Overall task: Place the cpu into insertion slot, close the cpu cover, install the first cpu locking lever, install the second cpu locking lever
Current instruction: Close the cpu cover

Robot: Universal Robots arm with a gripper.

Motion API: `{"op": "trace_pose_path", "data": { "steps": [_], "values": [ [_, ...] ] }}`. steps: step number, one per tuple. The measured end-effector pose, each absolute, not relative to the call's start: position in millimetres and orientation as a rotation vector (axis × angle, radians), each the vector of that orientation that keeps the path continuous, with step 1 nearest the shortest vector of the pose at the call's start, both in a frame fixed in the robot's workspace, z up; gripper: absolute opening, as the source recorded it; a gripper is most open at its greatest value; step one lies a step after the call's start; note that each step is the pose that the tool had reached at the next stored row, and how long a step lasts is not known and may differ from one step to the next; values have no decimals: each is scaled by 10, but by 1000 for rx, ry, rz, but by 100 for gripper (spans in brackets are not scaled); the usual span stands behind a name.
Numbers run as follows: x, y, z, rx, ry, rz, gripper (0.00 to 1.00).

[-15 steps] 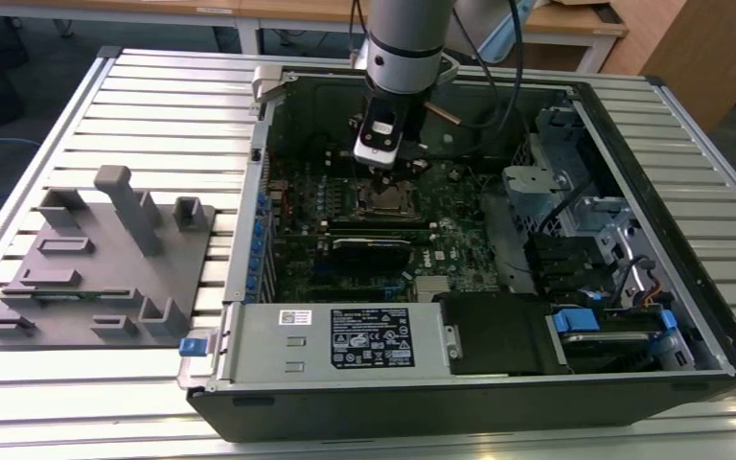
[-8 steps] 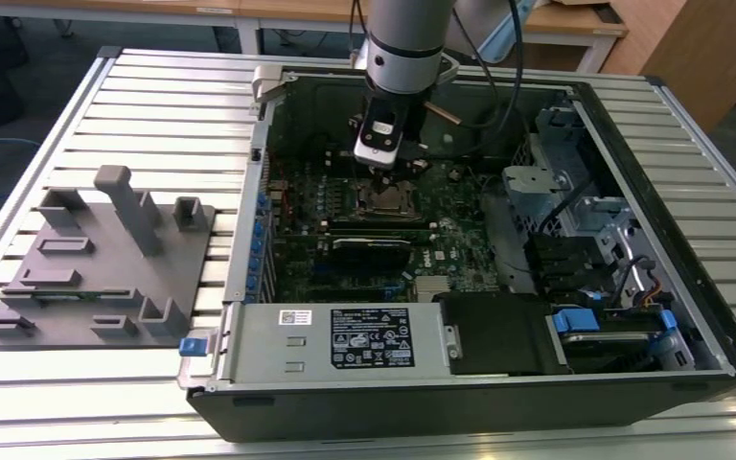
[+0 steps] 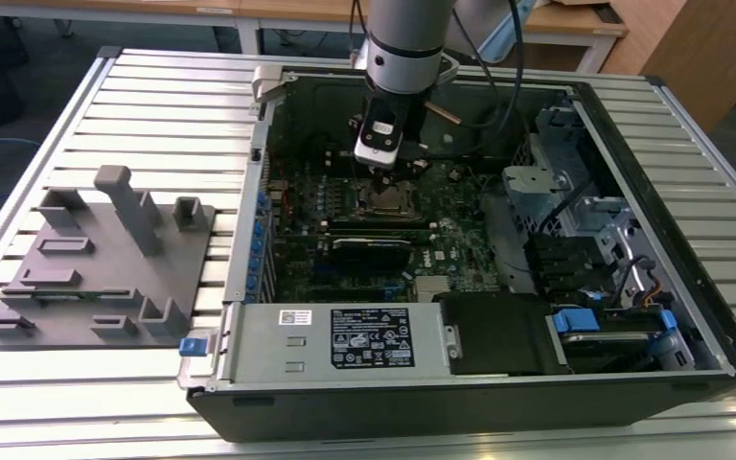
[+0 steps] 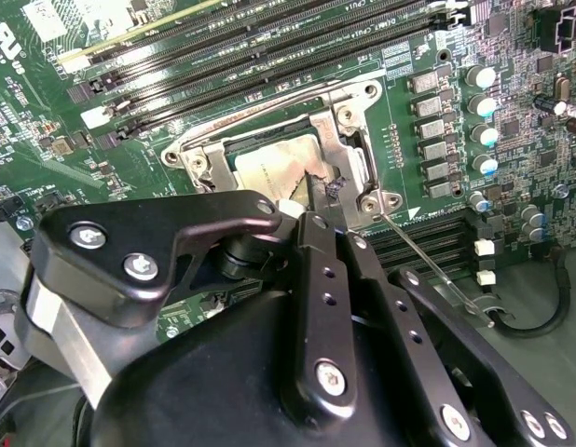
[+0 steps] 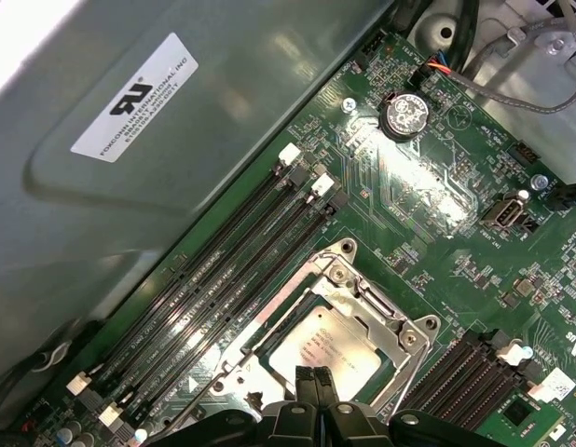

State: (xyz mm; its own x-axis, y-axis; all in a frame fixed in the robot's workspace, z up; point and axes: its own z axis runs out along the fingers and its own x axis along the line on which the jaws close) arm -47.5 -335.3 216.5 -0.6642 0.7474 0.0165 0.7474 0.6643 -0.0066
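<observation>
The open case (image 3: 471,417) sits centre-right in the exterior view. At upper centre the gripper (image 3: 381,158), fingers pinched together on nothing, hangs over the slot (image 3: 387,198). In the first wrist view the cover (image 5: 377,312) lies flat around the cpu (image 5: 327,352).

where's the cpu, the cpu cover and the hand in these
cpu (image 5: 330,349): first wrist view, middle of its silver face
cpu cover (image 5: 383,314): first wrist view, frame strip beside the cpu
hand (image 5: 314,374): first wrist view, between its fingertips
</observation>
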Motion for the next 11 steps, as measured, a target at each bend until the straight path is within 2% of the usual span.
{"op": "trace_pose_path", "data": {
  "steps": [11],
  "values": [
    [-475, -3353, 2165, -1277, -2851, -1, 10]
  ]
}}
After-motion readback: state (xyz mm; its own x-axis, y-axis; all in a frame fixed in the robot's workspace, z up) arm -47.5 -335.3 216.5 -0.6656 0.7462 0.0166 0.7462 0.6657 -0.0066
